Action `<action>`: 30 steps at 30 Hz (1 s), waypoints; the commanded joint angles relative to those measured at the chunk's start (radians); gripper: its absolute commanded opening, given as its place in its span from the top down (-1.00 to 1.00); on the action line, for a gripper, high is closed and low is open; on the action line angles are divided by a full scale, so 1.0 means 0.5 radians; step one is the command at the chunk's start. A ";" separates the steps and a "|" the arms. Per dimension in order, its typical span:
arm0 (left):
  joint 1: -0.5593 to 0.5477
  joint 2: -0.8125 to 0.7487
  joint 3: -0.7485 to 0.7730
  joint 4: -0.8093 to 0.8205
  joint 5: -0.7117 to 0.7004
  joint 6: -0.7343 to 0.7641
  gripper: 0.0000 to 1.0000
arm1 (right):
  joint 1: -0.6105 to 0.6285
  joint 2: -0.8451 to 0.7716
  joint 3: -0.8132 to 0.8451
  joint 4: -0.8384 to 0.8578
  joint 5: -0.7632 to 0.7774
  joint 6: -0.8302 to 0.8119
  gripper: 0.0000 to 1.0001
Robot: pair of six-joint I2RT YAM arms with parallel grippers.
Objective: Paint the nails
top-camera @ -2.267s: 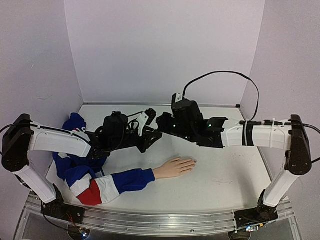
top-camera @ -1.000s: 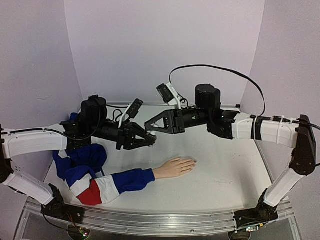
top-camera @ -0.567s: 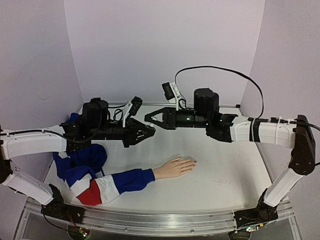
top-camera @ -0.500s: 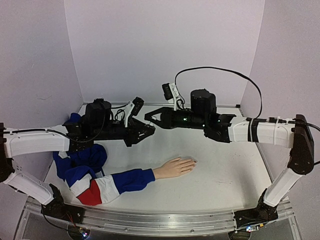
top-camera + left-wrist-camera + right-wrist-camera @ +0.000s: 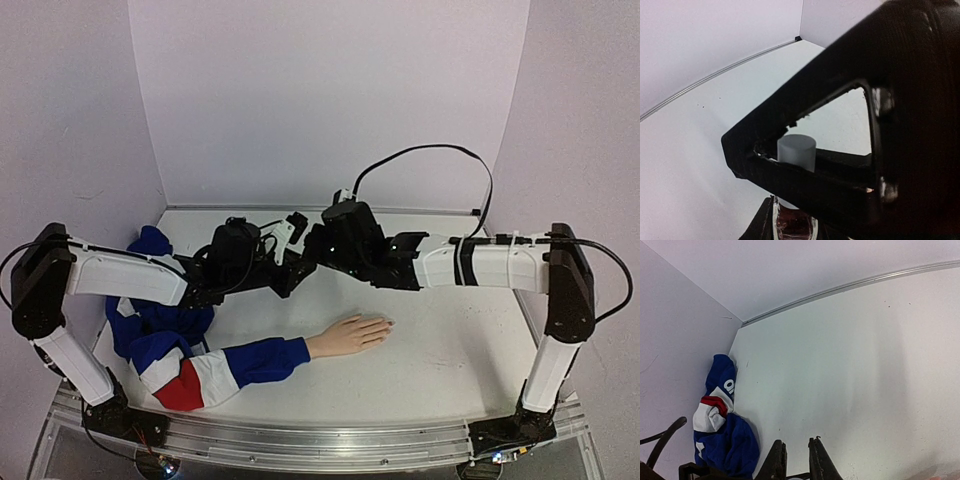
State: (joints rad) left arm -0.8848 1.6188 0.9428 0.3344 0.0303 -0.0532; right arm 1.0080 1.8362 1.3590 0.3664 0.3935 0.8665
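Observation:
The peach mannequin hand [image 5: 350, 333] lies palm down on the table in a blue, white and red sleeve [image 5: 230, 365]. Its nails [image 5: 386, 323] at the fingertips are too small to make out. My left gripper [image 5: 293, 268] is shut on a small dark polish bottle [image 5: 792, 227] and holds it above the table behind the hand. My right gripper [image 5: 314, 251] meets it tip to tip. Its black fingers [image 5: 805, 182] are clamped on the bottle's pale cap [image 5: 796, 151]. In the right wrist view the right gripper [image 5: 796, 460] shows only a narrow gap.
The rest of the blue garment [image 5: 150, 300] is bunched at the table's left side, also in the right wrist view [image 5: 722, 432]. White walls close in the back and both sides. A black cable [image 5: 430, 150] loops above the right arm.
Both arms have dropped from a raised, stretched-out pose and folded lower over the table. The grippers stay joined at the bottle, now a little lower. The mannequin hand has not moved.

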 commanded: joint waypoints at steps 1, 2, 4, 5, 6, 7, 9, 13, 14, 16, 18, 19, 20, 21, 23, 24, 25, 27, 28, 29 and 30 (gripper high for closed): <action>0.073 -0.193 -0.102 0.407 -0.229 -0.120 1.00 | 0.163 -0.188 0.040 -0.133 -0.214 -0.207 0.64; 0.075 -0.236 -0.145 0.381 -0.234 -0.130 1.00 | 0.139 -0.236 0.015 -0.132 -0.256 -0.274 0.49; 0.076 -0.308 -0.177 0.205 -0.235 -0.136 1.00 | 0.063 -0.340 -0.032 -0.127 -0.367 -0.400 0.17; 0.079 -0.337 -0.163 0.092 -0.220 -0.131 1.00 | 0.023 -0.392 -0.057 -0.123 -0.451 -0.458 0.05; 0.079 -0.363 -0.150 -0.004 -0.204 -0.126 1.00 | -0.025 -0.439 -0.081 -0.118 -0.549 -0.516 -0.11; 0.082 -0.387 -0.142 -0.082 -0.172 -0.117 1.00 | -0.077 -0.489 -0.105 -0.110 -0.657 -0.583 -0.24; 0.087 -0.450 -0.142 -0.186 -0.044 -0.099 1.00 | -0.168 -0.582 -0.169 -0.084 -0.877 -0.698 -0.57; 0.111 -0.585 -0.152 -0.272 0.609 -0.066 1.00 | -0.389 -0.658 -0.296 0.059 -1.594 -0.835 -0.96; 0.114 -0.619 -0.150 -0.272 0.824 -0.058 1.00 | -0.439 -0.651 -0.316 0.114 -1.787 -0.837 -0.96; 0.117 -0.661 -0.132 -0.273 1.191 -0.077 1.00 | -0.468 -0.621 -0.327 0.220 -2.153 -0.858 -0.97; 0.117 -0.670 -0.097 -0.273 1.440 -0.124 1.00 | -0.470 -0.591 -0.345 0.388 -2.471 -0.827 -0.93; 0.117 -0.663 -0.076 -0.271 1.542 -0.154 1.00 | -0.469 -0.580 -0.368 0.511 -2.589 -0.784 -0.91; 0.117 -0.652 -0.060 -0.273 1.630 -0.179 1.00 | -0.467 -0.576 -0.389 0.654 -2.670 -0.734 -0.87; 0.118 -0.637 -0.039 -0.273 1.709 -0.207 1.00 | -0.464 -0.574 -0.409 0.736 -2.732 -0.700 -0.83; 0.118 -0.598 0.001 -0.273 1.812 -0.258 1.00 | -0.446 -0.561 -0.428 0.874 -2.834 -0.652 -0.72; 0.119 -0.577 0.022 -0.273 1.846 -0.279 1.00 | -0.418 -0.551 -0.423 0.904 -2.858 -0.650 -0.69; 0.119 -0.561 0.041 -0.273 1.869 -0.302 1.00 | -0.394 -0.538 -0.411 0.909 -2.870 -0.662 -0.65; 0.119 -0.530 0.073 -0.273 1.926 -0.316 1.00 | -0.358 -0.507 -0.395 0.910 -2.883 -0.674 -0.54; 0.119 -0.519 0.089 -0.273 1.938 -0.323 1.00 | -0.344 -0.493 -0.393 0.910 -2.884 -0.679 -0.48; 0.119 -0.509 0.101 -0.273 1.948 -0.327 1.00 | -0.330 -0.483 -0.390 0.911 -2.879 -0.684 -0.41; 0.119 -0.503 0.108 -0.273 1.954 -0.329 1.00 | -0.321 -0.480 -0.392 0.909 -2.872 -0.688 -0.33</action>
State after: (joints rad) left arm -0.8303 1.3544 0.9295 0.1654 0.9016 -0.1864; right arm 0.8238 1.5776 1.1366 0.7128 -0.9543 0.5232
